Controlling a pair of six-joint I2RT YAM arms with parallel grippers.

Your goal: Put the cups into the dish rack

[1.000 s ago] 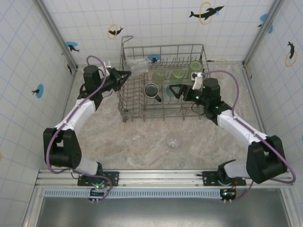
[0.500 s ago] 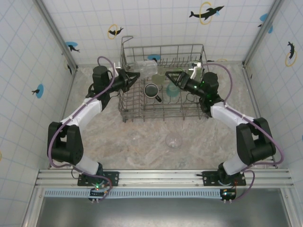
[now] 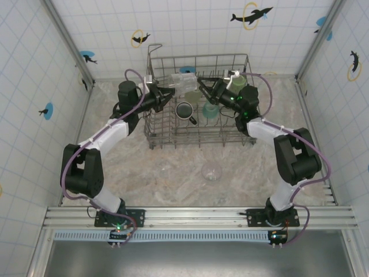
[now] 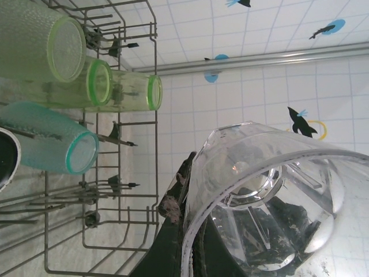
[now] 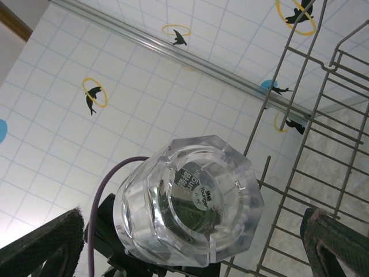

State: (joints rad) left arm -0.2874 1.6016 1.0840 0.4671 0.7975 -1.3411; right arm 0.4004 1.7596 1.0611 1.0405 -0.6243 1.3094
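My left gripper point(image 3: 168, 92) is shut on the rim of a clear cup point(image 3: 183, 82), held on its side above the back left of the grey wire dish rack point(image 3: 199, 136). In the left wrist view one finger point(image 4: 173, 199) presses outside the rim of the clear cup point(image 4: 271, 190) and the other lies inside. My right gripper point(image 3: 203, 88) stands open facing the cup's base point(image 5: 193, 202), its fingers point(image 5: 52, 242) wide on either side, apart from it. In the rack lie three green cups point(image 4: 98, 81), a teal cup point(image 4: 52, 147) and a dark mug point(image 3: 184, 109).
Another clear cup point(image 3: 211, 171) stands on the marble table in front of the rack. The rack's tall wire wall point(image 5: 323, 144) runs close to my right gripper. Tiled walls point(image 3: 34, 69) close in the table on three sides.
My left gripper carried the clear cup rightward over the rack's back left. My right arm swung left and up from the green cups until its open fingers faced the cup's base.
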